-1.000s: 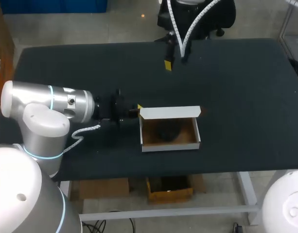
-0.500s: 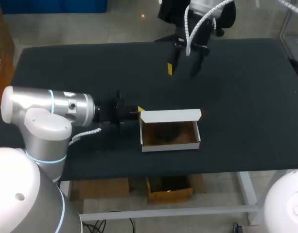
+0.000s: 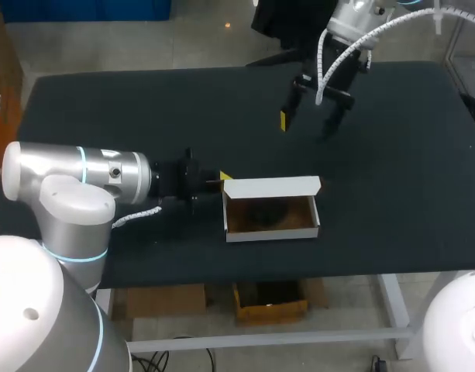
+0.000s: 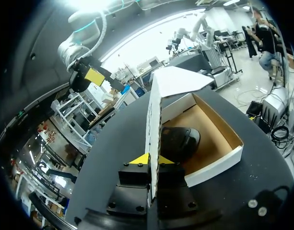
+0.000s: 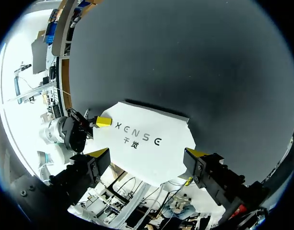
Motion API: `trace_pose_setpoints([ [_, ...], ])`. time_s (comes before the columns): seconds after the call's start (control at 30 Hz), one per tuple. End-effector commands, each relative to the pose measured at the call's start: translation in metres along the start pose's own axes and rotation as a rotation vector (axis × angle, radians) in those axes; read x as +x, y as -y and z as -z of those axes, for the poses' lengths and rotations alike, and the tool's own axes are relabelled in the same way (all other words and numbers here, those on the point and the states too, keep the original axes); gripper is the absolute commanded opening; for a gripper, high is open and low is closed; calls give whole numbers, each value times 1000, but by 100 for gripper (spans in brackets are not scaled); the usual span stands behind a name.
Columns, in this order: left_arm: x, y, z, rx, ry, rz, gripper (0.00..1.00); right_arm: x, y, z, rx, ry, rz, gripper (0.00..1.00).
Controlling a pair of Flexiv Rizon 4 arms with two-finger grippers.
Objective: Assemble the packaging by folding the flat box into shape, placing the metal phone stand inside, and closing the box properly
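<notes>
Head view: white cardboard box (image 3: 272, 234) open on black tabletop (image 3: 129, 101), lid upright at far wall. Dark metal phone stand (image 3: 262, 215) inside box. Left gripper (image 3: 222, 177) at box's left end. Right gripper (image 3: 308, 120) beyond box's far side, fingers apart.
Left wrist view: left gripper (image 4: 149, 159) clamped on upright lid's edge.
Right wrist view: right gripper (image 5: 147, 160) spread wide above box (image 5: 147, 143) lid.

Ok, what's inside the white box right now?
A dark phone stand lies on the brown floor of the box. The upright lid covers one edge of it; its underside can't be seen.
</notes>
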State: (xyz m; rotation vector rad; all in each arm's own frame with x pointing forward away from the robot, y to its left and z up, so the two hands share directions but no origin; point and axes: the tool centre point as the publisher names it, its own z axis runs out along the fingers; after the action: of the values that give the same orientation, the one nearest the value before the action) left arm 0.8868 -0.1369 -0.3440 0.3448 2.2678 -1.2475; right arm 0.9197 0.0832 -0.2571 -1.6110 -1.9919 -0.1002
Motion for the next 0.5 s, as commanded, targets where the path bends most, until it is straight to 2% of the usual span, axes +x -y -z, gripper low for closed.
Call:
trace_pose_setpoints([
  [0.03,6,-4,-6,0,7,-3,0,4,8,-2,-106,22,-1,100],
  [0.13,6,-3,-6,-2,12,-10,0,5,4,0,-103,35,-36,100],
  [0.2,6,-3,-6,-1,13,-13,0,9,1,0,-73,42,-36,100],
  [0.27,7,-3,-6,0,15,-19,0,10,2,0,-47,58,-85,100],
  [0.5,10,-3,-6,12,27,-50,0,3,8,-4,6,37,-161,100],
])
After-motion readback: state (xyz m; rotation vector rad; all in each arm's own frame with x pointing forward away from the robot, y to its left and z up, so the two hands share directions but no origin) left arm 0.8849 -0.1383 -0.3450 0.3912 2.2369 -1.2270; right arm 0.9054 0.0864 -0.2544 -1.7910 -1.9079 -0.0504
